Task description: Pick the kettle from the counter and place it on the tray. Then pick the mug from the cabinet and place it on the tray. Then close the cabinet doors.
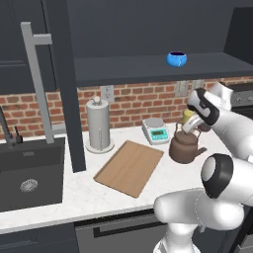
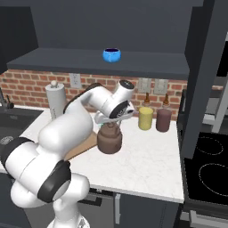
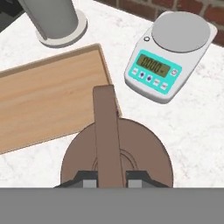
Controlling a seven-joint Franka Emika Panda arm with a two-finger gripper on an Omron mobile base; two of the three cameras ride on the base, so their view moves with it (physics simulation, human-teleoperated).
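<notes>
The dark-brown kettle stands on the white counter, just right of the light-wood tray. My gripper comes down from above onto its arched handle, with one fingertip pressed against each side of it. The blue mug sits on the shelf of the open cabinet. One cabinet door stands swung open on the left, another on the right.
A grey paper-towel holder stands behind the tray's left end. A white scale sits behind the kettle. A yellow canister and a brown one stand by the wall. The sink is left, the stove right.
</notes>
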